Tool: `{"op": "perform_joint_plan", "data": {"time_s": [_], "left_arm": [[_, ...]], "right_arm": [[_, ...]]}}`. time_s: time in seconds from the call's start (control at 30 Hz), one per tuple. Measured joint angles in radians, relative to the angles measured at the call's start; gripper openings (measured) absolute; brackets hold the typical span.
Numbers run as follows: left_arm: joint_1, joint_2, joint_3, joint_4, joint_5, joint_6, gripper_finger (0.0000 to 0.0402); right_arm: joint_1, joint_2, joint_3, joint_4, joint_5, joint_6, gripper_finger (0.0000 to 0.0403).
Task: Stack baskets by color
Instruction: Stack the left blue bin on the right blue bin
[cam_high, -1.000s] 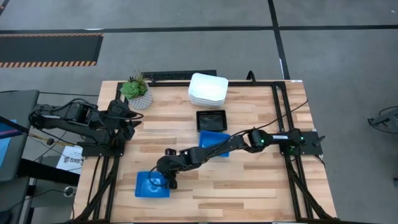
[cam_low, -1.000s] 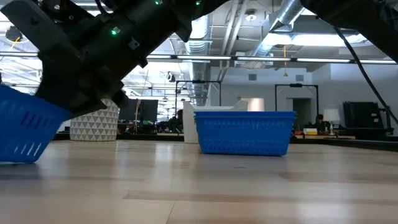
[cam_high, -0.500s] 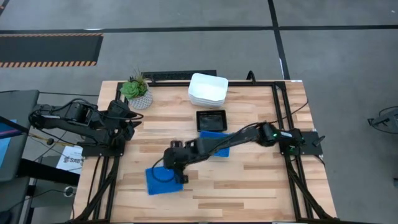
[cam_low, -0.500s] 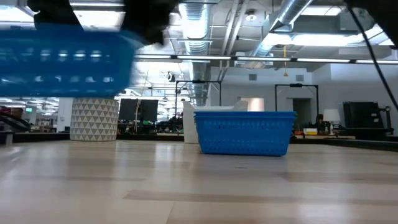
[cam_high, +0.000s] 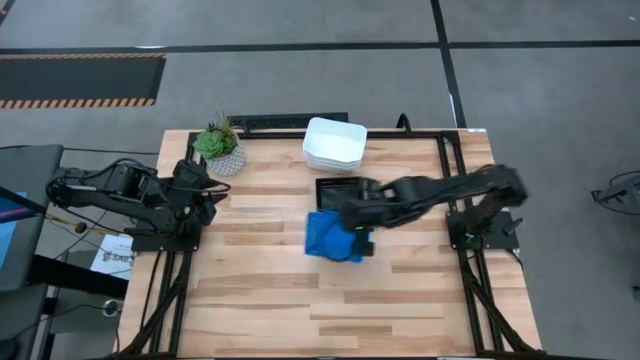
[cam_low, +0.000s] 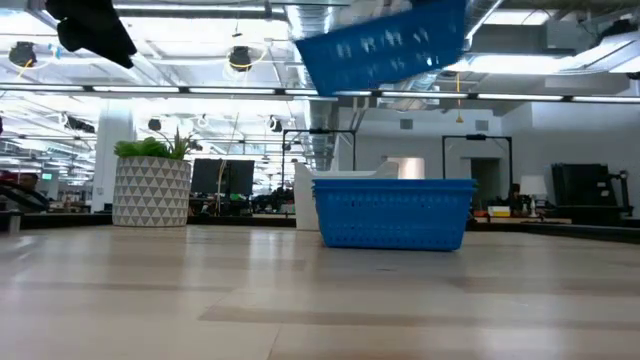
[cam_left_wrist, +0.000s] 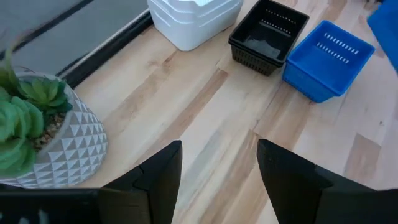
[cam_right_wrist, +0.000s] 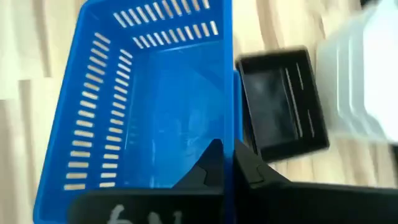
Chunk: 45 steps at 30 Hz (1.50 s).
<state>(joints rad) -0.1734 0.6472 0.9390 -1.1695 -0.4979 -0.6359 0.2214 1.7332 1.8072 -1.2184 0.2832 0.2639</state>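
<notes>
The carried blue basket (cam_high: 333, 236) hangs in the air near the middle of the table (cam_high: 400, 300), tilted, its open side up as the right wrist view shows, and directly over or just beside the blue basket that rests on the wood in front of the black mesh basket (cam_high: 340, 190). In the low view it floats clear above that resting blue basket (cam_low: 393, 212), so the lift looks meant to bring it high enough to drop into its match, blue on blue. The right gripper (cam_right_wrist: 225, 163) has its fingers pinched together on the basket's rim wall, one inside and one outside, a hold that leaves the underside free for nesting. Behind the black mesh basket, against the far edge, the white baskets (cam_high: 334, 144) already sit nested as one stack. The potted plant (cam_high: 219, 148) stands at the far left corner. The left gripper (cam_left_wrist: 217, 168) waits by the left edge near the plant, fingers spread and holding nothing.
</notes>
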Motion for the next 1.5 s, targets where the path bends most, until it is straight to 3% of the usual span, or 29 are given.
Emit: {"op": "perform_joint_plan", "data": {"time_s": [0.23,0.43,0.67,0.97,1.27,1.5], "left_arm": [[0.000,0.000,0.000,0.001,-0.042,0.015,0.0197],[0.000,0.000,0.000,0.001,-0.042,0.008,0.0197],[0.000,0.000,0.000,0.001,-0.066,-0.012,0.0197],[0.000,0.000,0.000,0.000,-0.062,-0.015,0.0197],[0.000,0.000,0.000,0.000,-0.061,-0.004,0.0197],[0.000,0.000,0.000,0.000,-0.065,-0.004,0.0197]], "right_arm": [[-0.064,-0.330,-0.618,0.448,0.007,0.060,0.0014],[-0.188,-0.462,-0.873,0.680,-0.080,-0.001,0.0011],[-0.281,-0.444,-0.901,0.757,-0.178,-0.097,0.0013],[-0.258,-0.285,-0.901,0.778,-0.215,-0.138,0.0024],[-0.258,-0.270,-0.900,0.758,-0.287,-0.228,0.0021],[-0.263,-0.255,-0.900,0.754,-0.287,-0.239,0.0064]]}}
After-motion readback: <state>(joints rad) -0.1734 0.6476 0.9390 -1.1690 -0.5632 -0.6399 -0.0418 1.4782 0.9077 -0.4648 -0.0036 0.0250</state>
